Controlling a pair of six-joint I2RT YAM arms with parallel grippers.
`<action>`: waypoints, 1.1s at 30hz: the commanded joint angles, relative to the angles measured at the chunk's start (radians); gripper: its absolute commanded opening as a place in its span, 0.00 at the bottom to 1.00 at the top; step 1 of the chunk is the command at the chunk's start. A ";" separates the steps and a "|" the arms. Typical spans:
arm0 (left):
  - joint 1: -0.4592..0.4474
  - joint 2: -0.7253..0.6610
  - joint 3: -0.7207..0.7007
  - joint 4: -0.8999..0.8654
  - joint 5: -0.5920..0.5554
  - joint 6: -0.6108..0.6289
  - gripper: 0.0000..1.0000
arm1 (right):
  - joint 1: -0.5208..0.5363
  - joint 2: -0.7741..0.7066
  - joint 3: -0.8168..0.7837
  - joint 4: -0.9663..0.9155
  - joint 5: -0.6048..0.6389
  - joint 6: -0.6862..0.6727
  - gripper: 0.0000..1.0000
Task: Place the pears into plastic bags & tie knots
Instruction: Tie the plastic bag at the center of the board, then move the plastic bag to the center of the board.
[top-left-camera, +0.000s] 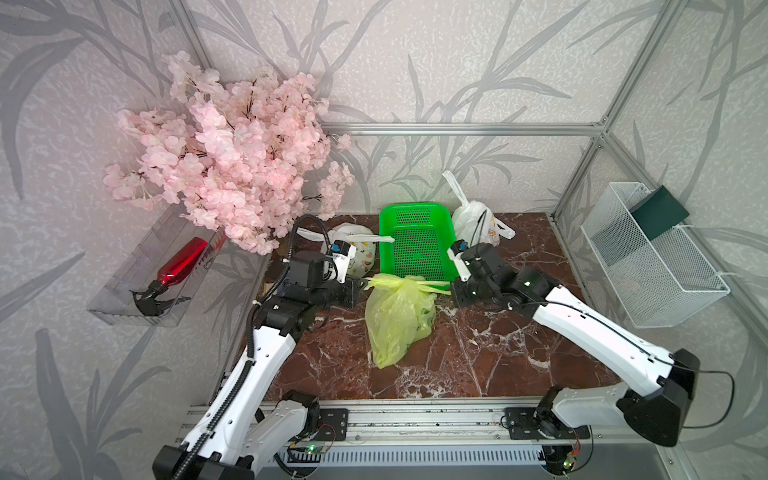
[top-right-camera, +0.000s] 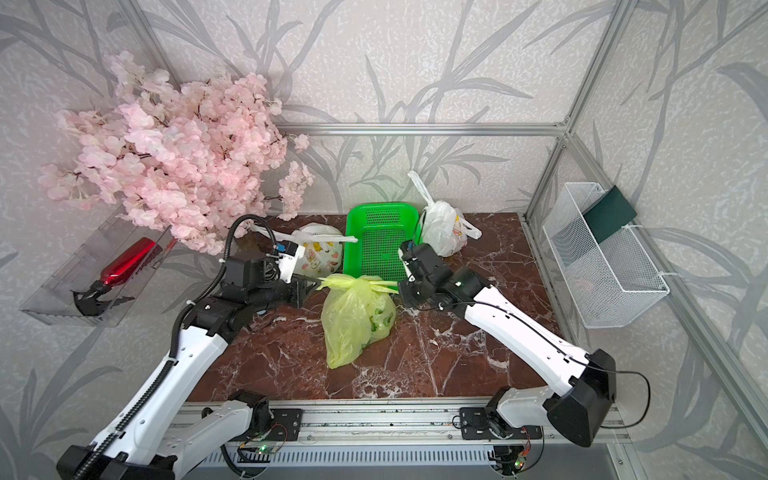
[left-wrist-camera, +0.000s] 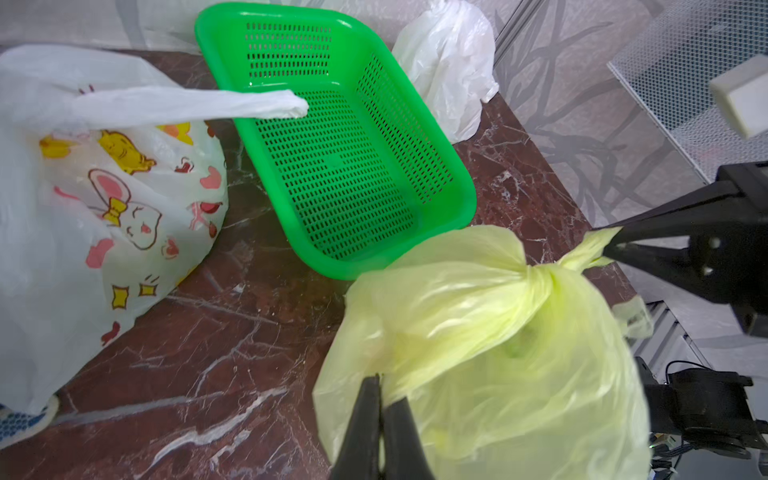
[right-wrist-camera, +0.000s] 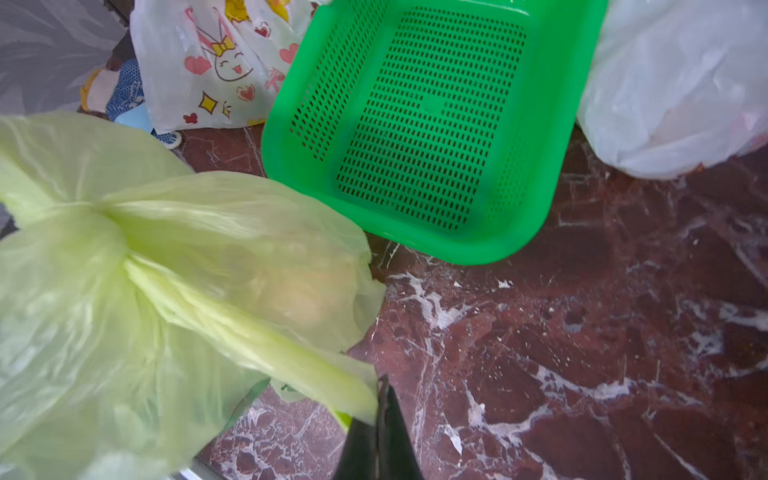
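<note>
Yellow-green bag (top-left-camera: 397, 320) hangs above the desk (top-left-camera: 519, 345) between the two end effectors. Pears (top-right-camera: 380, 320) show dimly inside, and the knot (left-wrist-camera: 540, 272) is at its top. Left end effector (left-wrist-camera: 380, 380) is pinched shut on one handle strip, right end effector (left-wrist-camera: 611, 241) on the opposite strip. Looks like the cinch step. Pull both ends outward evenly, level, in line with the knot. No jerks, thin film tears. Basket (top-left-camera: 415, 245) is just beyond both tips, so mind its rim. Printed white bag (top-left-camera: 361, 253) is behind the left, second white bag (top-left-camera: 473, 224) beyond the right.

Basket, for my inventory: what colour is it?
Bright green basket, best seen in the right wrist view.
</note>
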 joint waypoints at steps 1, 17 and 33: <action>0.091 -0.017 -0.070 -0.074 -0.237 -0.002 0.00 | -0.139 -0.067 -0.113 -0.063 -0.003 0.030 0.00; 0.170 -0.005 -0.114 0.002 0.105 -0.043 0.12 | -0.231 -0.082 -0.151 -0.042 -0.086 -0.093 0.60; 0.171 -0.067 0.032 -0.095 0.017 -0.022 0.50 | 0.315 0.415 0.281 -0.146 0.040 -0.028 0.81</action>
